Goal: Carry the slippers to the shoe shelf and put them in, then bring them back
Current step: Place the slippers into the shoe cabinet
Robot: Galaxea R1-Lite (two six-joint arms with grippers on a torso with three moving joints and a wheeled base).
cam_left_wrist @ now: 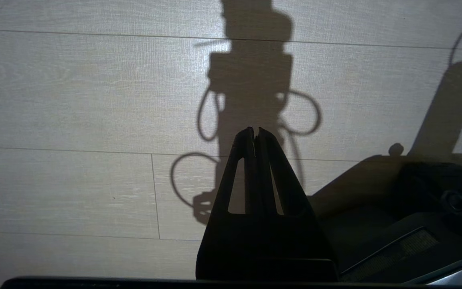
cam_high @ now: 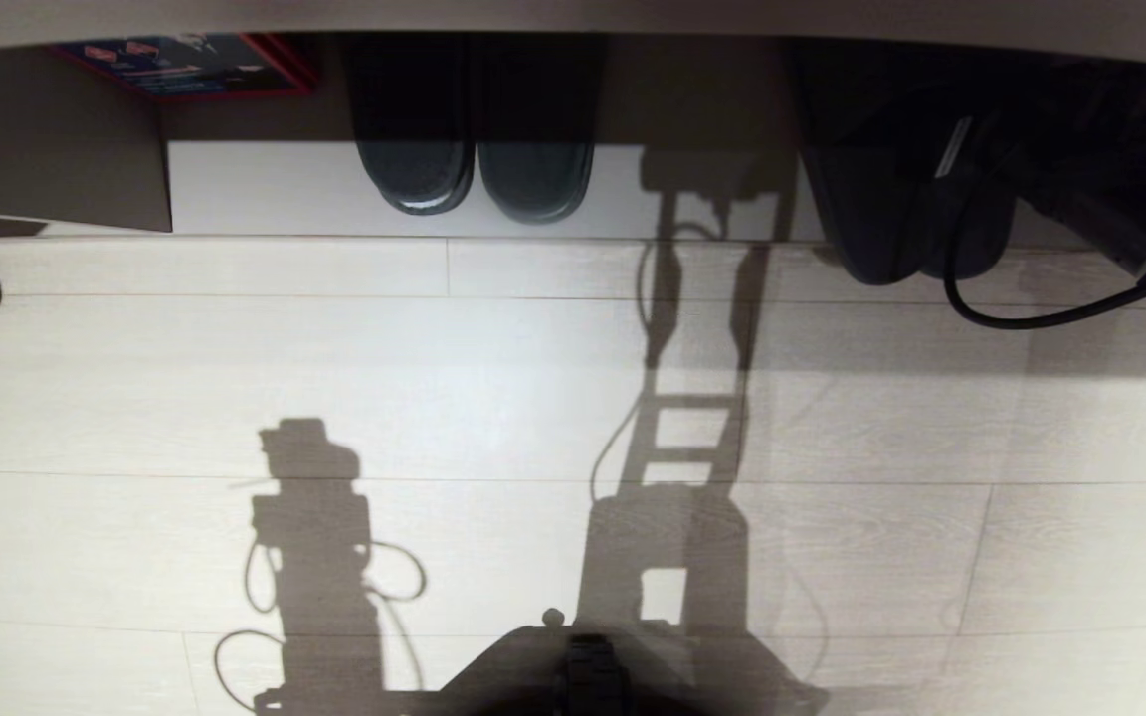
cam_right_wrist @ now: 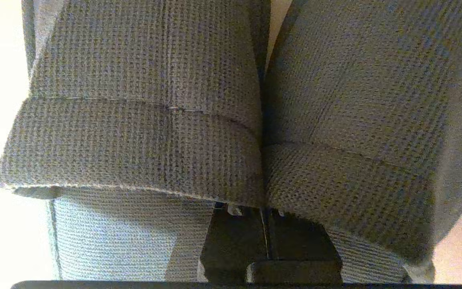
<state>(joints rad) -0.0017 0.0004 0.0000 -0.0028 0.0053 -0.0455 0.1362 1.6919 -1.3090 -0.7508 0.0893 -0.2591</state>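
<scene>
My right gripper (cam_right_wrist: pixel 261 209) is shut on the slippers (cam_right_wrist: pixel 142 132). Its fingers reach under the two grey woven bands and pinch their inner edges together, with the grey footbeds below. In the head view the slippers (cam_high: pixel 871 219) are a dark shape at the right end of the shoe shelf (cam_high: pixel 265 189), their near ends reaching past its front edge over the floor. The right arm (cam_high: pixel 1110 179) comes in from the right, and the gripper itself is lost in the dark there. Over bare floor hangs my left gripper (cam_left_wrist: pixel 255 130), shut and holding nothing.
Another dark pair with paler grey tips (cam_high: pixel 478 149) stands in the middle of the shelf. A red and blue box (cam_high: pixel 185 65) lies at its back left beside a brown panel (cam_high: pixel 56 149). A black cable (cam_high: pixel 1021 318) loops under the right arm. Pale plank floor (cam_high: pixel 493 398) lies in front.
</scene>
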